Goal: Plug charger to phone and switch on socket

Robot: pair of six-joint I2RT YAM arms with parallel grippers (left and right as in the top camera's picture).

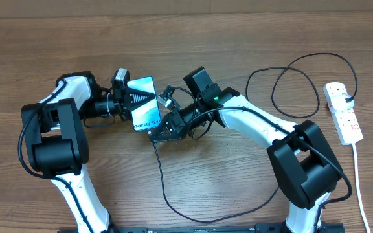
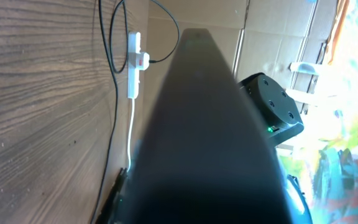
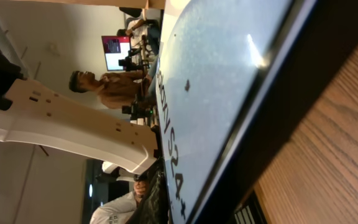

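The phone [image 1: 145, 103] has a lit light-blue screen reading "Galaxy S24". My left gripper [image 1: 129, 98] is shut on its left edge and holds it tilted above the table. A dark gripper finger covers the middle of the left wrist view [image 2: 204, 137]. The phone's screen crosses the middle of the right wrist view [image 3: 229, 74]. My right gripper [image 1: 162, 131] sits at the phone's lower end, shut on the charger tip, which is hidden. The black charger cable [image 1: 164, 188] trails from it, loops across the table and reaches the white socket [image 1: 343, 115] at far right. The socket also shows in the left wrist view [image 2: 134, 62].
The charger cable makes a large loop [image 1: 290, 84] left of the socket. The socket's white cord [image 1: 361, 188] runs toward the front edge. The wooden table [image 1: 238, 175] lies under both arms. Cardboard boxes [image 2: 278, 37] stand beyond the table.
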